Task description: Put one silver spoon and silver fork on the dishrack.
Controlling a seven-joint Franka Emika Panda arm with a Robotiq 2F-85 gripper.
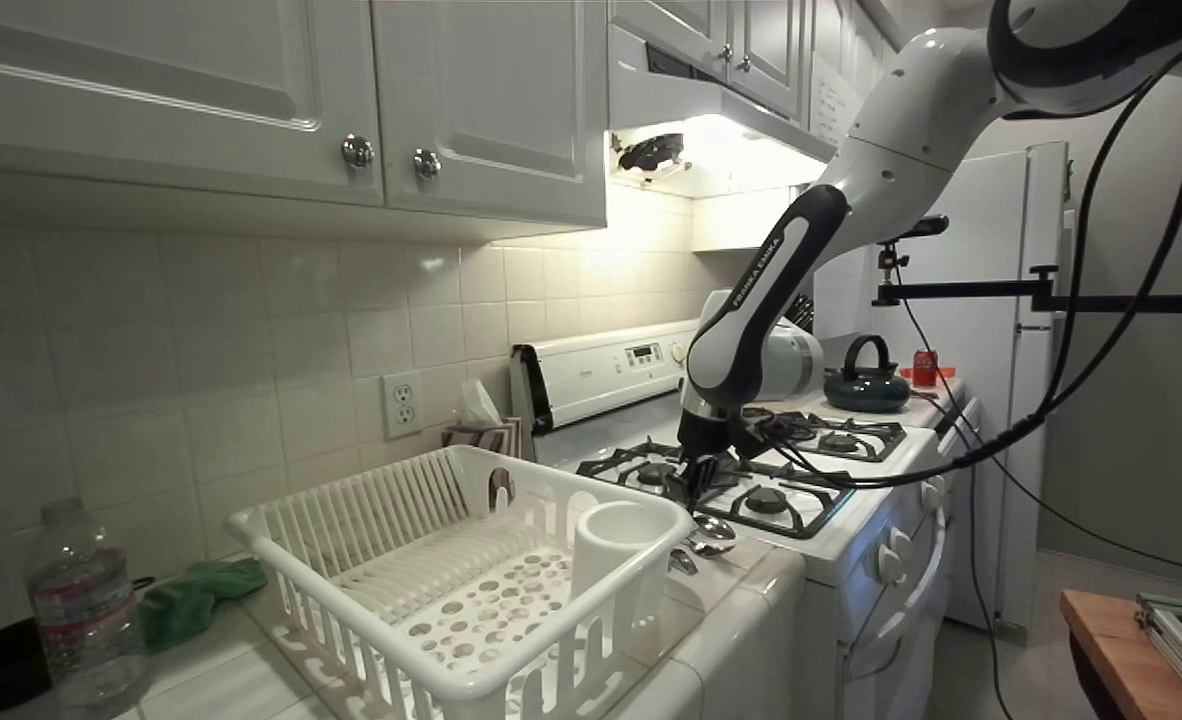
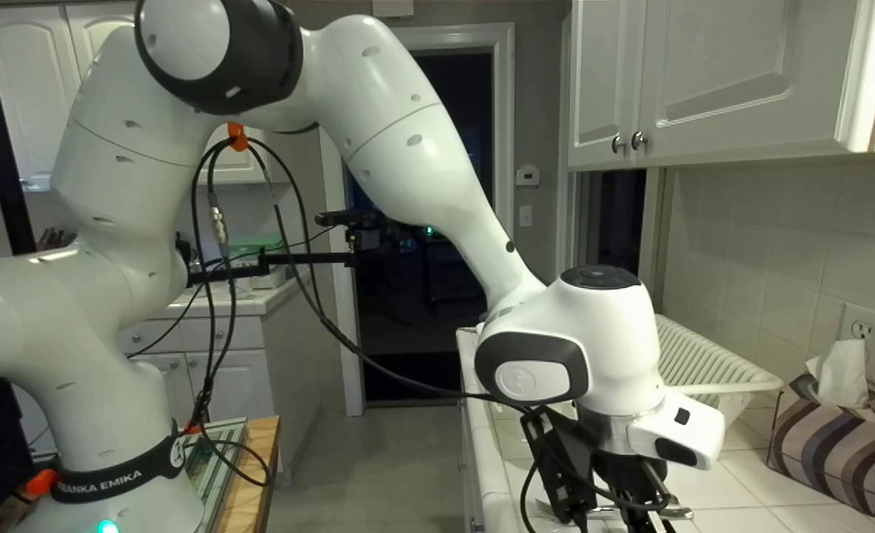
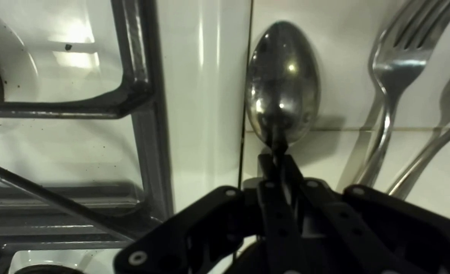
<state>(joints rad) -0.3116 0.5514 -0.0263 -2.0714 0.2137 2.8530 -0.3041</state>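
1. Where the arm [image 1: 896, 160] bends down beside the stove [image 3: 194, 114], the gripper [image 3: 277, 161] is pinched together around the neck of a silver spoon [image 3: 282, 80] (whether its bowl touches the tiled counter [image 3: 347, 34], I cannot tell)
2. Near the spoon, on the tile, lie a silver fork [image 3: 400, 70] and another utensil [image 3: 430, 153], only partly in the wrist view
3. In both exterior views the white dishrack [image 1: 346, 604] stands on the counter
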